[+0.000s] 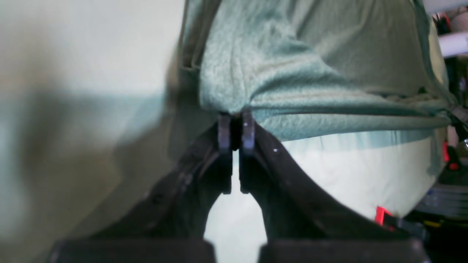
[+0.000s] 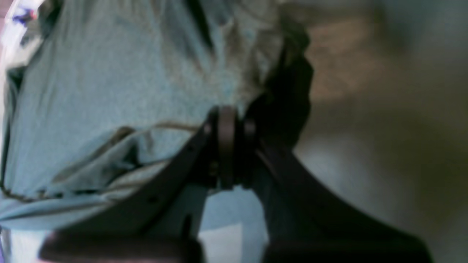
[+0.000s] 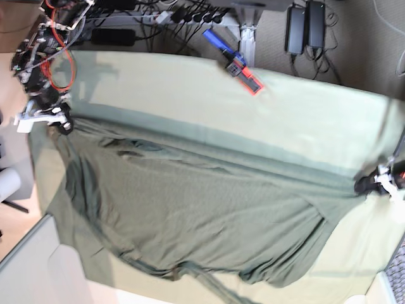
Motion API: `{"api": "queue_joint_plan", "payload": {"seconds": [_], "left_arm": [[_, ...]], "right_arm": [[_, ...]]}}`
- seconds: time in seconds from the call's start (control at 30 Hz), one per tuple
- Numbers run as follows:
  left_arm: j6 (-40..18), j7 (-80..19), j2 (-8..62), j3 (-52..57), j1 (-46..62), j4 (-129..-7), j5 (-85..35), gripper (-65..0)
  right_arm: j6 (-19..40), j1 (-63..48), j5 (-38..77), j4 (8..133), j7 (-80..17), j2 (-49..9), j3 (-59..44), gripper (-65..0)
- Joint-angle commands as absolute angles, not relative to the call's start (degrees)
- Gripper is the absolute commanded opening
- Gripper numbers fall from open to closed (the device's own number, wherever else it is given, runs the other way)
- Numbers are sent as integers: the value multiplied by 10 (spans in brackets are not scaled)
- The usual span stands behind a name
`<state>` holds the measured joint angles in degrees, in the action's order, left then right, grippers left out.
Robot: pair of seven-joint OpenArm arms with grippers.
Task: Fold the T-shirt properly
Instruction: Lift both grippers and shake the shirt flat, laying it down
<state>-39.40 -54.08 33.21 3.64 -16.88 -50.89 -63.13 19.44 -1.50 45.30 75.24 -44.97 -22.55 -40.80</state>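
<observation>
With the left gripper [image 1: 236, 126] and right gripper [image 2: 228, 126] each clamped on an edge of the T-shirt [image 3: 190, 209] (stretched taut above the table cloth [image 3: 285, 120]), thin fabric could slip free under uneven pull.

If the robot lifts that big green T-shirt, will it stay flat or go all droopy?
Probably droopy: the T-shirt sags and wrinkles below the edge held taut between the left gripper and right gripper, both pinching it. It looks thin, so likely light.
</observation>
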Motion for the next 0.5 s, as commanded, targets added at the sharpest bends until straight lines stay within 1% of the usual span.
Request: {"api": "queue_joint_plan", "payload": {"seconds": [0.0, 0.13, 0.3, 0.47], "left_arm": [[-400, -530, 355, 41, -172, -520, -641, -650], [-400, -536, 375, 41, -129, -549, -653, -650], [-400, -541, 406, 41, -57, -641, -660, -650], [-400, -540, 426, 41, 11, -725, -659, -650]], "right_arm": [[198, -24, 455, 774, -433, -245, -414, -650], [198, -74, 460, 821, -433, -255, -415, -650], [198, -126, 463, 866, -433, -263, -420, -650], [199, -169, 469, 879, -433, -268, -438, -650]]}}
